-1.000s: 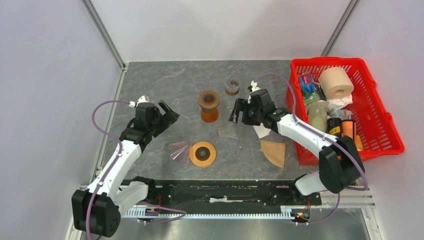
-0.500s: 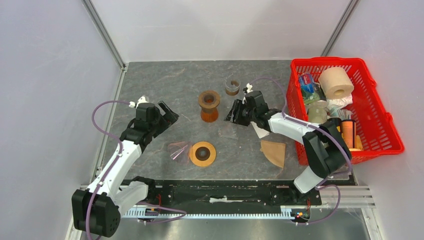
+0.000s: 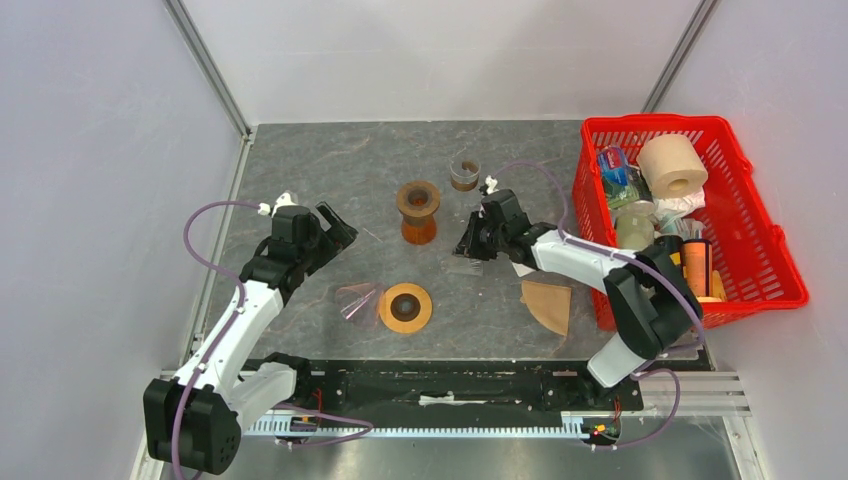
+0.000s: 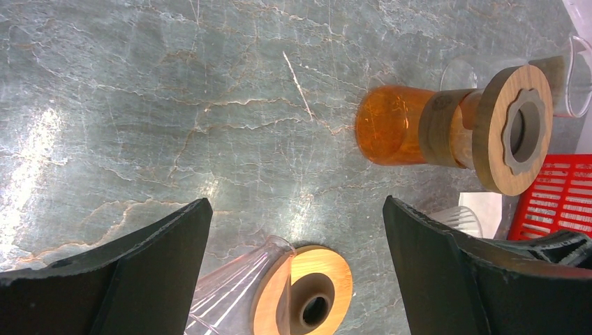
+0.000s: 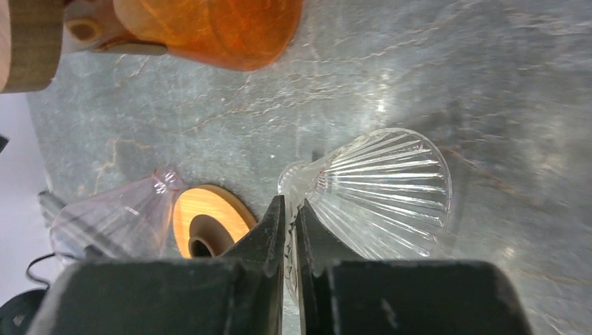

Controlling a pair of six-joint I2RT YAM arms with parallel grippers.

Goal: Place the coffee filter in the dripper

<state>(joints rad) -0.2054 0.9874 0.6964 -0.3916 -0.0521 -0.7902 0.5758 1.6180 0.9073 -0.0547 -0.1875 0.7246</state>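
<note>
Pinching clear dripper (image 5: 377, 188) rim, right jaws closed thin on it; left jaws wide. Filter (image 3: 548, 303) looks light, floppy: I'd take its edge.

On the desk (image 3: 330, 170), a carafe (image 3: 418, 210) was set midway, a cup (image 3: 464, 172) behind it to the right. One dripper (image 3: 462, 265) was laid right-front of the carafe, a second dripper (image 3: 405, 307) nearer and left. The filter (image 3: 548, 305) was laid rightward, beside the basket (image 3: 650, 121).

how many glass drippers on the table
2: pinkish dripper with a wooden ring lies on its side near the front; clear ribbed dripper is pinched by the right gripper. The red basket may hide more.
</note>
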